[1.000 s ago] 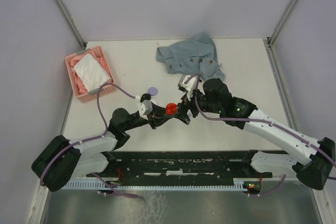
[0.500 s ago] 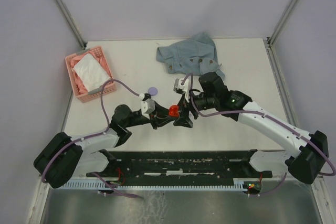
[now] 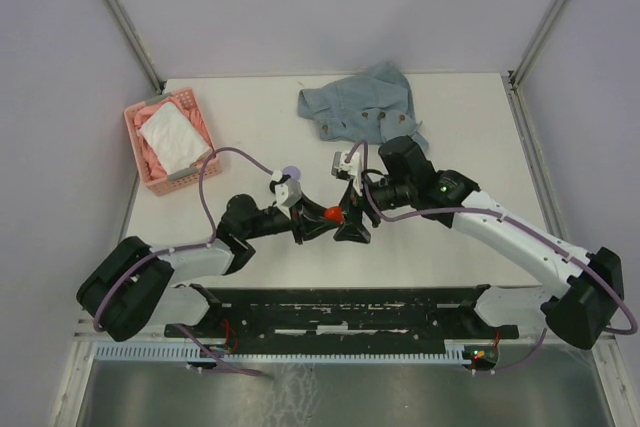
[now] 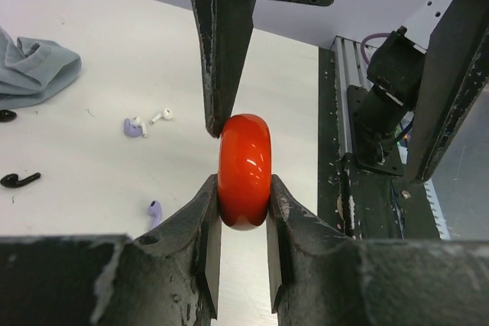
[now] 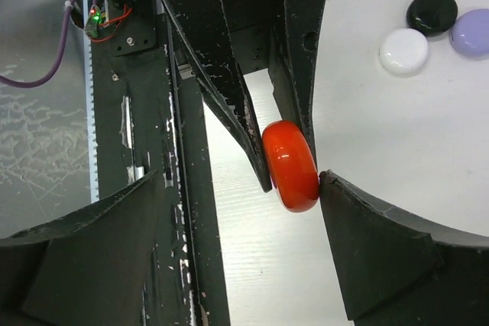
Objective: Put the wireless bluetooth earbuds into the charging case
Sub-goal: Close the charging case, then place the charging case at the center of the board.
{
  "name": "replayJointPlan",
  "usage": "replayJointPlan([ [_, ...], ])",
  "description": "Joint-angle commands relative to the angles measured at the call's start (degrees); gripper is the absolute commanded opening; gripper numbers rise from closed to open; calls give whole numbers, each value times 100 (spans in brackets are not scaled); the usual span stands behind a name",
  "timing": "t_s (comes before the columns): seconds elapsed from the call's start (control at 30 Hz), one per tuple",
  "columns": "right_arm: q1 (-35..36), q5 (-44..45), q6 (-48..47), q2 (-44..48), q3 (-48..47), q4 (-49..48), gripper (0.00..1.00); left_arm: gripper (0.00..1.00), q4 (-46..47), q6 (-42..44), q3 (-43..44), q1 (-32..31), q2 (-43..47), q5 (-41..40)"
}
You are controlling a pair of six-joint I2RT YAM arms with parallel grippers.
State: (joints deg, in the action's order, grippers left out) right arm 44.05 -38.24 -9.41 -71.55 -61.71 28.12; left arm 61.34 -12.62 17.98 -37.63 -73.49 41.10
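Note:
My left gripper [image 4: 243,188] is shut on a glossy red round charging case [image 4: 244,172], held on edge above the table; the case also shows in the top view [image 3: 330,213]. My right gripper [image 5: 241,242] is open wide around the case [image 5: 290,166], and one finger [image 5: 382,250] touches its rim. In the top view the two grippers meet at mid-table, left [image 3: 318,217] and right [image 3: 350,219]. Tiny earbuds lie on the table: two lilac [image 4: 134,127] [image 4: 153,210], two white [image 4: 160,115], two black [image 4: 19,180] [image 4: 6,115]. No red earbud shows.
Black [image 5: 432,11], white [image 5: 404,51] and lilac [image 5: 474,32] round cases lie together on the table. A denim garment [image 3: 365,105] lies at the back. A pink basket [image 3: 133,119] with cloths stands at the left. The black base rail [image 3: 350,312] runs along the near edge.
The left gripper has carried the red case a little right and down. The right gripper has swung left and down until its open fingers stand around the case.

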Motion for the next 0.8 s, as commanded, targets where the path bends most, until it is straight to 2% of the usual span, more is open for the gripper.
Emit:
replayJointPlan([
  [0.0, 20, 198, 64, 307, -123, -137, 90, 3, 98, -538, 145, 132, -117, -278],
  [0.27, 24, 2314, 803, 562, 438, -738, 90, 3, -2280, -1264, 540, 124, -14, -1164],
  [0.43, 19, 3601, 1261, 754, 957, -1236, 91, 9, -3469, -1915, 789, 109, -222, -1533],
  [0.63, 22, 4858, 1492, 851, 1544, -1619, 91, 17, -3873, -2739, 851, 35, -645, -1582],
  [0.77, 24, 5207, 1657, 848, 1773, -1822, 91, 20, -4079, -3044, 1034, -161, -1065, -1754],
])
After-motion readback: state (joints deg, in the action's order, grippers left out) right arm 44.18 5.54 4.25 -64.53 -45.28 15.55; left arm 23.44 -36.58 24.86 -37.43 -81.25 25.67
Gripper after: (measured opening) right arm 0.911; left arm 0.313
